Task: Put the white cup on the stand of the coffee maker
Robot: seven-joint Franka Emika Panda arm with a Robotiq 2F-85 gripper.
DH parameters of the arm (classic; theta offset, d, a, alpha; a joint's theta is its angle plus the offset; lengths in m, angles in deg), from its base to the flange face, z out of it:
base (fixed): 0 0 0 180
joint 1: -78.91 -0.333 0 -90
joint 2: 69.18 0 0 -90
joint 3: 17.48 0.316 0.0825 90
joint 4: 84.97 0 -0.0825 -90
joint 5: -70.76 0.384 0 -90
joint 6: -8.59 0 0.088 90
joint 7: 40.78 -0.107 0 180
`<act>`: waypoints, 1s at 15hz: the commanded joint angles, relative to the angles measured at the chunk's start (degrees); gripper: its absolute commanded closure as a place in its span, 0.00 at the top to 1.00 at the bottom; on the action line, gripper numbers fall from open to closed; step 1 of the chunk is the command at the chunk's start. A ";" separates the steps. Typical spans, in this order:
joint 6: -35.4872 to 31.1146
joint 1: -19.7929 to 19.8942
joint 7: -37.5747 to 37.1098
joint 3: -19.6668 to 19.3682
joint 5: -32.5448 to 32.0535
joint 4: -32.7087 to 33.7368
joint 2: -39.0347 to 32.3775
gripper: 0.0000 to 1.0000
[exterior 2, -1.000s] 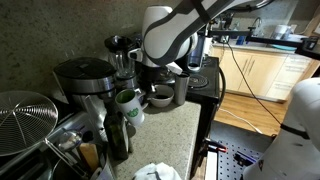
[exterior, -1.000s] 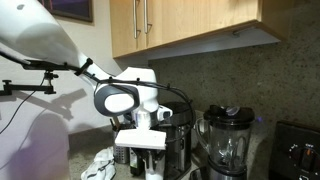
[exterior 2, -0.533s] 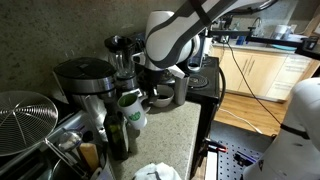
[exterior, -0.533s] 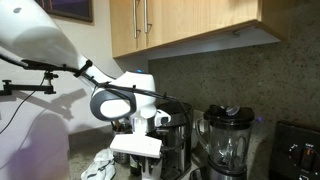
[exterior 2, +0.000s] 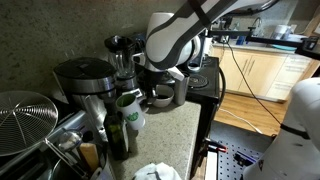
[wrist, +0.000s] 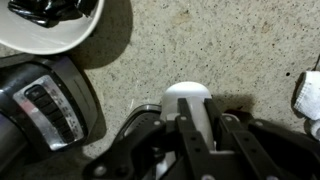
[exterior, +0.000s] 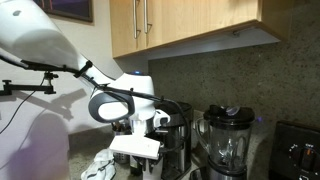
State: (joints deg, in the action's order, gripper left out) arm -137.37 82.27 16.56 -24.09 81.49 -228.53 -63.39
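Observation:
In the wrist view my gripper (wrist: 207, 118) is shut on the white cup (wrist: 187, 100), with its dark fingers clamped on the cup's handle just above the speckled counter. The blender's base (wrist: 45, 105), dark with buttons, is right beside the cup. In an exterior view the cup (exterior 2: 128, 104) shows as white with green marks, at my gripper's (exterior 2: 145, 90) fingertips next to the silver and black coffee maker (exterior 2: 85, 78). In an exterior view my gripper (exterior: 148, 158) hangs low in front of the coffee maker (exterior: 178, 135); its stand is hidden.
A white bowl (wrist: 50, 22) with dark contents sits close by and also shows in an exterior view (exterior 2: 160, 97). A dark bottle (exterior 2: 117, 130), a wire rack (exterior 2: 25, 120) and a black appliance (exterior 2: 205, 80) crowd the counter. A blender (exterior: 228, 140) stands beside the coffee maker.
My arm has shifted slightly sideways with the cup still in the gripper. Nothing else has moved.

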 commanded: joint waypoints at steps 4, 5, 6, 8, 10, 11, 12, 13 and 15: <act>-7.02 -1.39 1.85 -0.28 3.48 -0.95 0.56 0.11; -8.04 -1.56 1.83 -0.23 4.21 -0.96 0.21 0.10; -8.88 -1.72 1.85 -0.16 4.88 -0.91 -0.15 0.10; -10.20 -1.98 2.06 -0.01 6.14 -0.81 -0.71 0.11; -11.32 -2.22 2.30 0.15 7.54 -0.77 -1.24 0.10; -11.98 -2.32 2.49 0.23 8.34 -0.76 -1.51 0.10; -12.39 -2.43 2.78 0.30 9.42 -0.70 -1.76 0.10; -12.71 -2.53 3.07 0.37 10.60 -0.57 -1.96 0.10; -13.50 -3.09 4.87 0.16 13.33 -0.54 -2.27 0.10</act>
State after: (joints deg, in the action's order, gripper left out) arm -148.35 79.92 18.11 -24.00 90.35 -228.96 -66.47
